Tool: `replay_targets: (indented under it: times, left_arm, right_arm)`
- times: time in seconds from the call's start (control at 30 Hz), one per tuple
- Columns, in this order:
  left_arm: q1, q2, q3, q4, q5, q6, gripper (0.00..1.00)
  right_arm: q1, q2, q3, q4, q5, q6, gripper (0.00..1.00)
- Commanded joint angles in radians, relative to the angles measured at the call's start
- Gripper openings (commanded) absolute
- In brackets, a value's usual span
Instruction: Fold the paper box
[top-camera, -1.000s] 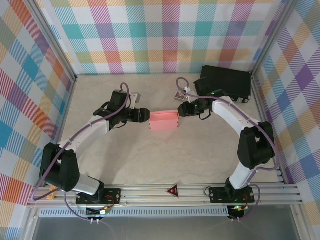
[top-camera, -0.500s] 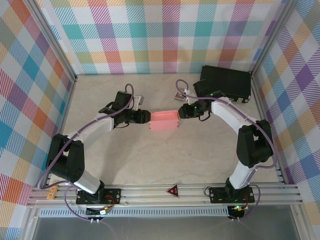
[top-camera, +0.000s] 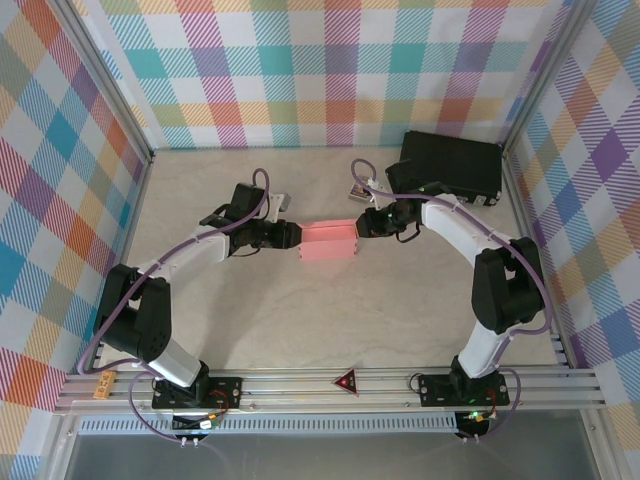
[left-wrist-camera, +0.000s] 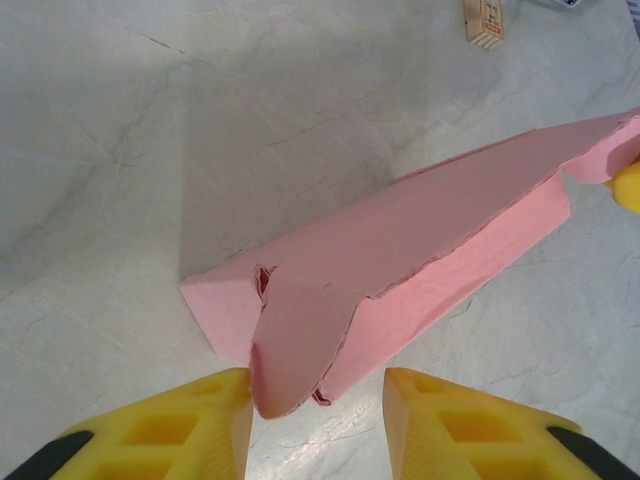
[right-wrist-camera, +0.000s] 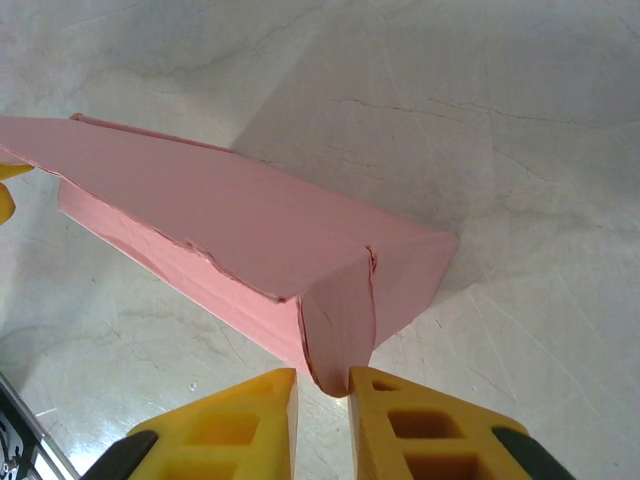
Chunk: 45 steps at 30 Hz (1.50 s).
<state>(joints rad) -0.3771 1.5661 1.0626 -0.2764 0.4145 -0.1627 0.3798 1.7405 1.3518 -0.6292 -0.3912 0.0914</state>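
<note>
Salmon-pink thin cardboard box (top-camera: 329, 241) formed, end flaps (left-wrist-camera: 300, 340) untucked; my left claw (left-wrist-camera: 318, 388) is partly open, right claw (right-wrist-camera: 322, 388) nips one

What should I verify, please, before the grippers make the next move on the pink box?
1. Paper box rests on the table between both grippers: ok.
2. Left gripper open, straddling the left end flap: ok.
3. Left end flap tucked in: not ok, it sticks out.
4. Right gripper holds the right end flap: cannot tell; the fingers are close, contact unclear.
5. Black case apart from the box: ok.
</note>
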Motion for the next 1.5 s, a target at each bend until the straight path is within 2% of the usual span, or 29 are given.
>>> replay_targets:
  times: [0.0,0.77,1.47]
  left_arm:
    - [0.009,0.008,0.022,0.029,0.036,-0.001,0.37]
    - [0.007,0.04,0.037,0.006,0.044,-0.008,0.25]
    - [0.007,0.042,0.039,0.007,0.037,-0.006,0.25]
  right_arm:
    - [-0.004,0.017,0.031,0.0,-0.043,0.007,0.21]
    - [-0.003,0.048,0.059,-0.029,-0.082,0.002,0.18]
    - [-0.002,0.067,0.075,-0.045,-0.077,0.005,0.16]
